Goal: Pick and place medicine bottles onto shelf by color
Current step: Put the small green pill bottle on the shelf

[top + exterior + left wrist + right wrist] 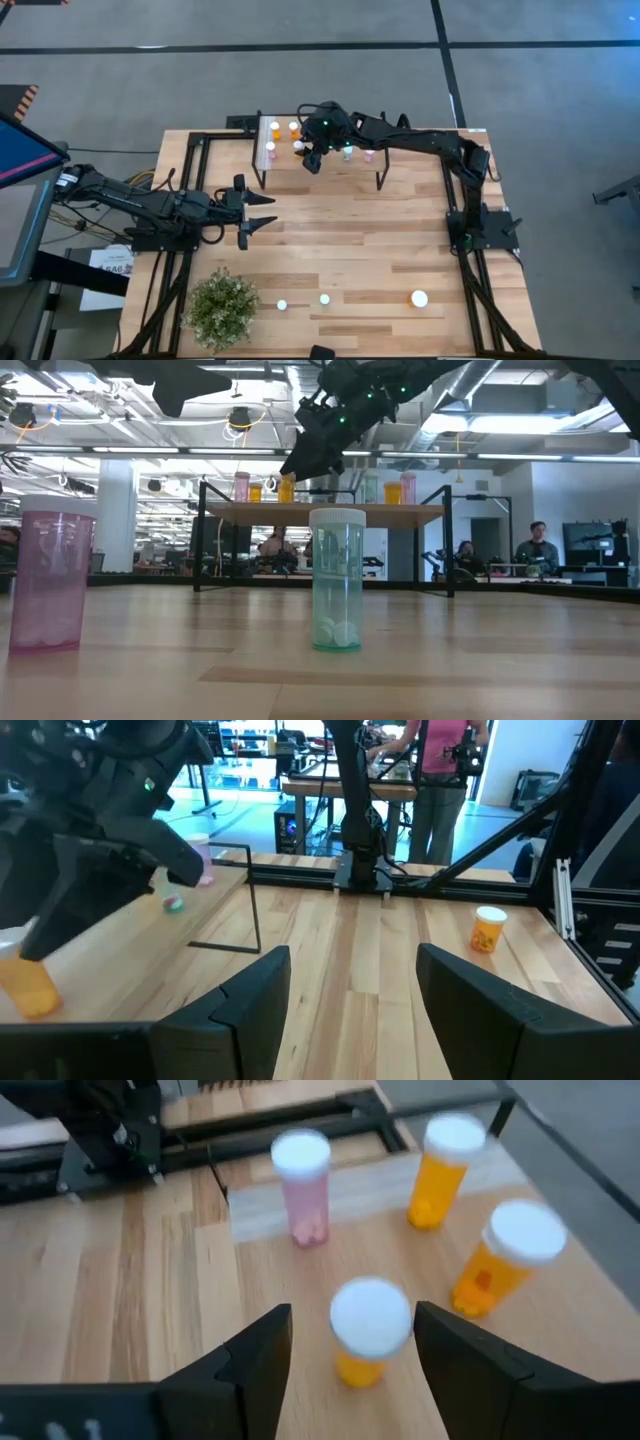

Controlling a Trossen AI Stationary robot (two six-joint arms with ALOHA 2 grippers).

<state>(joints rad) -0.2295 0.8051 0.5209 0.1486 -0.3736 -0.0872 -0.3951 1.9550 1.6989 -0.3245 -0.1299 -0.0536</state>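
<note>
The shelf (pixel 335 167) stands at the table's far side with orange, pink and pale green bottles upright on it. My right gripper (pixel 352 1342) is open above its left part, one finger on either side of an orange bottle (pixel 368 1330) that stands on the board. I see a gap at one finger and cannot tell about the other. A pink bottle (pixel 303 1185) and two more orange bottles (pixel 445 1168) (pixel 503 1258) stand beyond it. My left gripper (pixel 262 210) waits open over the table's left half, holding nothing.
Three bottles stand near the table's near edge (pixel 282 304) (pixel 324 298) (pixel 420 298), beside a bushy green plant (pixel 220 308). In the low view a pale green bottle (pixel 337 580) and a pink bottle (pixel 50 580) are close up. People stand in the room behind.
</note>
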